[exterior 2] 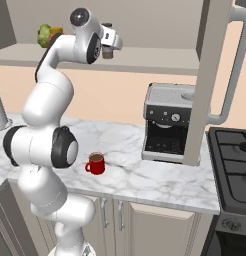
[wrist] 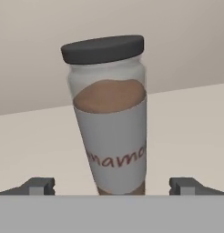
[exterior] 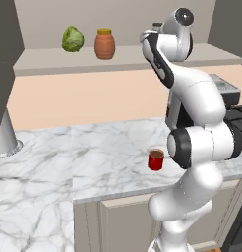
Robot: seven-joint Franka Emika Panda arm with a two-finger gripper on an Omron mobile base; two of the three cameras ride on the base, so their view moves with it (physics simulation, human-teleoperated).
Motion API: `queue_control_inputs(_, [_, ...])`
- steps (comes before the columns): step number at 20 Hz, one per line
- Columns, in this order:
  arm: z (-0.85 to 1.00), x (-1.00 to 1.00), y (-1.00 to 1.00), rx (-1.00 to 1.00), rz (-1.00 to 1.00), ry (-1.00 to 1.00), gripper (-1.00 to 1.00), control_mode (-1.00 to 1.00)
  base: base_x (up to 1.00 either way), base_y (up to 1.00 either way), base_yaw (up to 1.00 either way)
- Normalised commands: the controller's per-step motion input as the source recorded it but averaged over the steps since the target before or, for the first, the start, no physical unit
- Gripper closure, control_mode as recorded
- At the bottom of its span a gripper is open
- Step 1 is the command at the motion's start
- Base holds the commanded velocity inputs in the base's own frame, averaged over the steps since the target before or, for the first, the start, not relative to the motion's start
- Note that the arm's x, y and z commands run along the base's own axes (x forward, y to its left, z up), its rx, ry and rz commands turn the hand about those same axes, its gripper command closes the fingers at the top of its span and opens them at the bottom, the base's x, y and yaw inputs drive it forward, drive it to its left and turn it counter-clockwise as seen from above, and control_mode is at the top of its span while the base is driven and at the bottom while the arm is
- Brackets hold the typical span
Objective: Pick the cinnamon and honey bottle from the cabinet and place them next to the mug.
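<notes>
The arm is stretched up to the cabinet [exterior: 44, 58], its gripper [wrist: 111, 184] level with the shelf and facing the cinnamon [wrist: 109, 113]. In the hand view the shaker stands upright on the shelf floor, right in the middle between the two dark fingertips [wrist: 38, 185] — one far out on each side, neither touching it. So the jaws are spread as wide as they go and have hold of nothing. The shaker has a dark cap, brown powder showing under it, and a pale label with red lettering.

From the right base view the cinnamon sits just past the hand, toward the middle of the long shelf, near its front edge. Further along toward the shelf's left end stands the honey bottle [exterior: 105, 44], with a green cabbage [exterior: 73, 39] just beside it on the outer side — both well apart from the shaker.

Down below, the red mug [exterior 2: 96, 163] stands on the marble worktop [exterior: 93, 157] near its front edge, close to the arm's elbow. A coffee machine [exterior 2: 167, 122] sits further back on the worktop toward the right end, beside a stove [exterior 2: 232, 160].
</notes>
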Motion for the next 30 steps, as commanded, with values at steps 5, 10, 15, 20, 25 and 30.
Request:
queue_control_inputs(5, [-0.01, 0.17, 0.00, 0.00, 0.00, 0.00, -1.00, -1.00, 0.00, 0.00, 0.00])
queue_control_inputs(10, [0.00, 0.14, 0.00, 0.00, 0.00, 0.00, -1.00, -1.00, 0.00, 0.00, 0.00])
queue_control_inputs(15, [0.00, 0.18, 0.00, 0.00, 0.00, 0.00, -1.00, -1.00, 0.00, 0.00, 0.00])
queue_control_inputs(20, [0.00, 0.16, 0.00, 0.00, 0.00, 0.00, -1.00, -1.00, 0.00, 0.00, 0.00])
queue_control_inputs(25, [0.00, 0.00, 0.00, 0.00, 0.00, 0.00, 1.00, -1.00, 0.00, 0.00, 0.00])
queue_control_inputs(30, [0.00, -0.14, 0.00, 0.00, 0.00, 0.00, 1.00, -1.00, 0.00, 0.00, 0.00])
